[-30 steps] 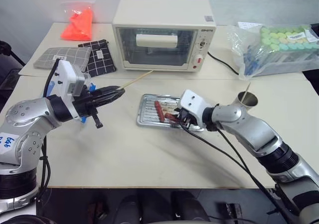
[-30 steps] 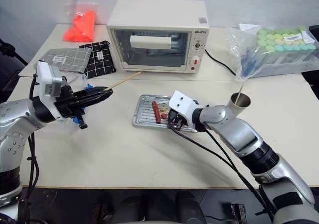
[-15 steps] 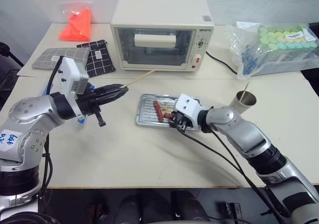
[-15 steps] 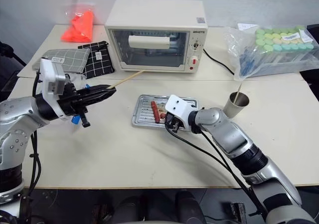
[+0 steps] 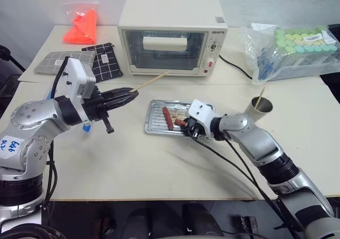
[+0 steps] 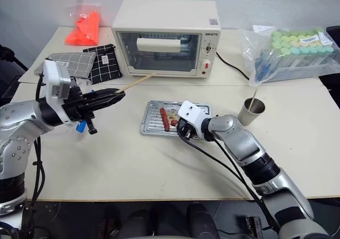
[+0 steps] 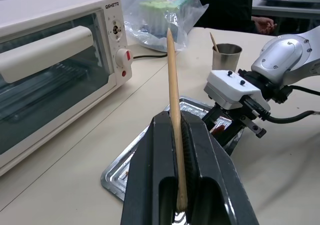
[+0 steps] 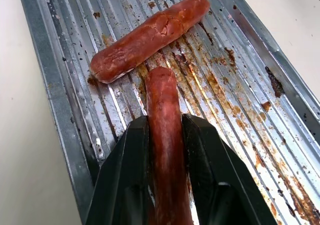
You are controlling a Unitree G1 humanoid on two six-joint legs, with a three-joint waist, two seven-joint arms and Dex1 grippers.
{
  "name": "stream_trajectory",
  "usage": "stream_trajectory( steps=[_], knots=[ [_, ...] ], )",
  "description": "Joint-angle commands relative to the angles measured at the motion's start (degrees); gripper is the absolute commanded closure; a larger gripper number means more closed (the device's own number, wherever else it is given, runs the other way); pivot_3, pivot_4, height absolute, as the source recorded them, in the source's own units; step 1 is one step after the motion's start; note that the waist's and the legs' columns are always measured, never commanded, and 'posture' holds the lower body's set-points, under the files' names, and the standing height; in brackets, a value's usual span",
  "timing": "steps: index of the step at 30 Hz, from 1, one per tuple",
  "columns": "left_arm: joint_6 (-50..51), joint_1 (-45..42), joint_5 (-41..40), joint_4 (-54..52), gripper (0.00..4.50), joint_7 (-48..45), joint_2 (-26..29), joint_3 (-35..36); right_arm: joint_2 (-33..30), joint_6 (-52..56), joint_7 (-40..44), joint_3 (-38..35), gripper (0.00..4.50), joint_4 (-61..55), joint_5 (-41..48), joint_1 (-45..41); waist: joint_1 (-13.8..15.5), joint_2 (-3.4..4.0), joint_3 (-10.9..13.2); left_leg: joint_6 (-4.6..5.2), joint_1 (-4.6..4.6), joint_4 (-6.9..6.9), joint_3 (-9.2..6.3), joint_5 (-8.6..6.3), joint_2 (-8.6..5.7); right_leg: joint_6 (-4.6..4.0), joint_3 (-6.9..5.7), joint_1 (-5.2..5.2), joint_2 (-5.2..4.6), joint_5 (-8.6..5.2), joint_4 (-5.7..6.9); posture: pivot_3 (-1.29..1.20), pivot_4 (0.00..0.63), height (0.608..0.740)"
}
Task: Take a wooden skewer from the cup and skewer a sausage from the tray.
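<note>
Wooden skewer (image 7: 172,105) pinched between the pressed-together fingers of the left end effector (image 5: 126,96), tip aimed right and far toward the toaster oven (image 5: 172,34). Right end effector (image 8: 165,150) clamps one sausage (image 8: 164,135) over the tray (image 5: 155,122); second sausage (image 8: 147,37) lies just beyond. Cup (image 5: 261,107) right of tray, another stick inside.

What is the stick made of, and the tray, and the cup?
The wooden skewer looks like pale, matte wood with faint grain. The tray seems thin shiny metal: it mirrors light, has pressed ridges and greasy brown marks. The cup looks like dull grey metal, probably steel.
</note>
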Motion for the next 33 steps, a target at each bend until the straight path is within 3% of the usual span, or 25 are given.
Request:
stream_trajectory(
  steps=[1, 4, 8, 21, 33],
  knots=[
    [-1.40, -1.34, -0.51, -0.29, 4.50, 0.00, -0.07, 0.30, 0.52, -0.48, 0.53, -1.42, 3.44, 1.72, -1.35, 0.02, -0.01, 0.00, 0.00, 0.00, 0.00, 0.03, 0.00, 0.00, 0.00, 0.00, 0.00, 0.00, 0.01, 0.00, 0.02, 0.00, 0.150, 0.740],
    [-1.74, -1.69, -0.32, 0.10, 4.50, -0.12, -0.20, 0.02, 0.58, -0.72, 1.18, -1.73, 3.44, 2.27, -1.52, 0.07, 0.00, 0.00, 0.00, 0.00, 0.01, 0.10, 0.00, 0.00, 0.00, 0.00, 0.00, 0.00, 0.01, 0.00, 0.04, 0.00, 0.150, 0.740],
    [-2.13, -1.80, -0.29, 0.30, 4.50, -0.34, -0.36, -0.45, 0.73, -0.47, 1.57, -2.07, 4.10, 2.31, -1.63, 0.15, 0.04, -0.01, 0.00, 0.00, 0.01, 0.16, 0.00, 0.00, 0.00, 0.00, 0.00, 0.01, 0.01, 0.00, 0.06, 0.00, 0.150, 0.740],
    [-4.67, -4.35, 0.79, 4.13, 4.50, -5.14, 0.64, -3.68, -1.41, 4.98, 5.24, -5.86, 4.10, -0.54, 0.97, -1.95, 0.08, -0.01, 0.00, 0.02, 0.00, 0.19, 0.00, -0.01, -0.01, 0.00, 0.00, 0.01, 0.00, 0.00, 0.15, 0.00, 0.150, 0.740],
    [-12.22, -10.40, 5.91, 16.22, 4.50, -23.96, 6.78, -10.67, -23.07, 28.95, 31.48, -14.26, 4.10, -9.77, 23.83, -11.80, 0.15, 0.02, 0.01, 0.17, -0.06, 0.10, 0.02, -0.10, -0.01, -0.04, -0.02, -0.04, 0.01, -0.02, -0.05, 0.00, 0.150, 0.740]
  ],
)
